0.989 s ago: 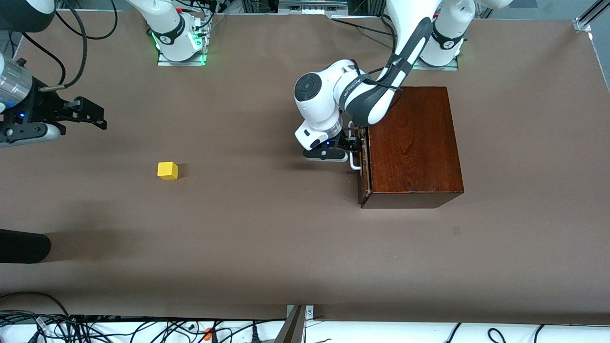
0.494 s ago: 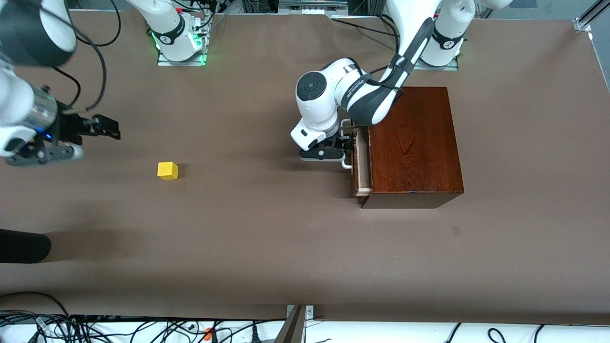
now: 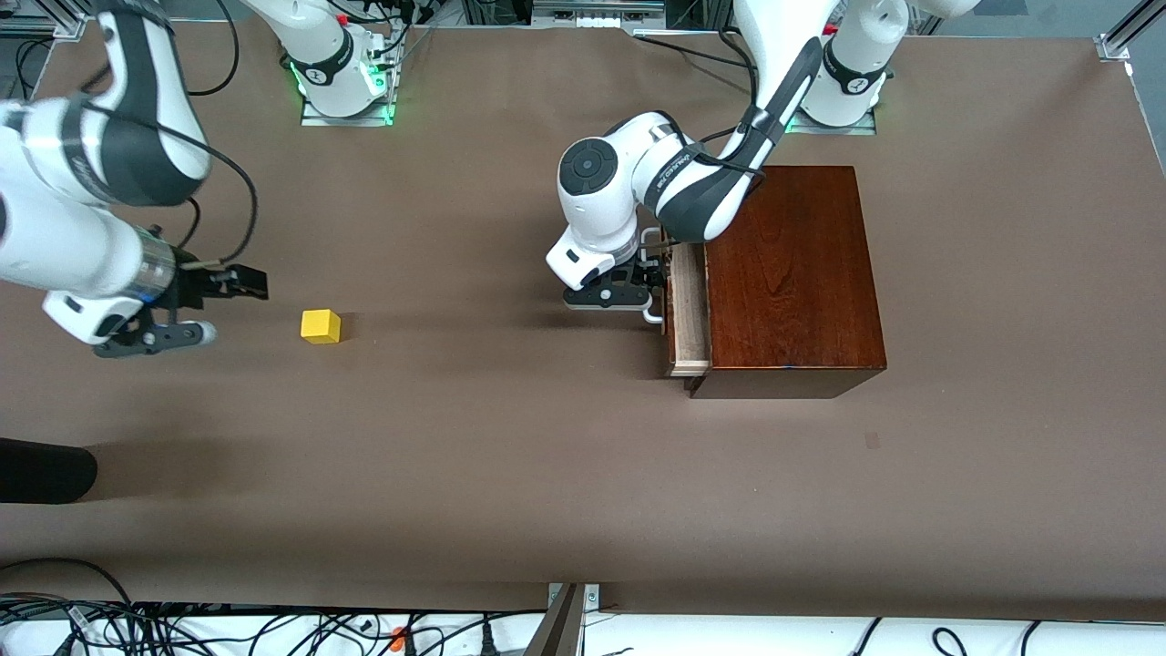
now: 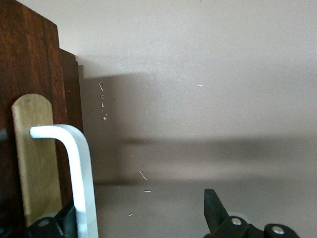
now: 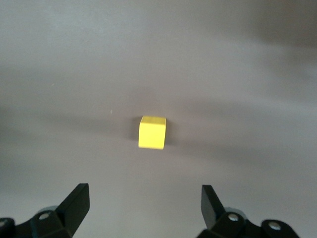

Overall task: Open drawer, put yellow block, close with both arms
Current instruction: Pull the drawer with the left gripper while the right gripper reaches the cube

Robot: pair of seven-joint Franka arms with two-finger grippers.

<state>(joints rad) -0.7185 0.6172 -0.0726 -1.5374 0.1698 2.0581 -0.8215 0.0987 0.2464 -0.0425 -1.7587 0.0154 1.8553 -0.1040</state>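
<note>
Front view: the left gripper [image 3: 649, 290] is sitting at the white handle [image 3: 652, 314] of the drawer [image 3: 690, 314], which is showing a strip of pale tray out of the wooden box [image 3: 785, 273]. The right gripper [image 3: 219, 305] is hanging high over the table, still short of the yellow block [image 3: 321, 325].

Left wrist view: the fingers [image 4: 214, 210] are standing apart, the handle [image 4: 79, 168] lying against one of them, hooked rather than pinched.

Right wrist view: the jaws are gaping, and the block [image 5: 152, 132] is lying ahead, centred between them. It is looking rigid, light and flat-sided, so opposite faces should suit.
</note>
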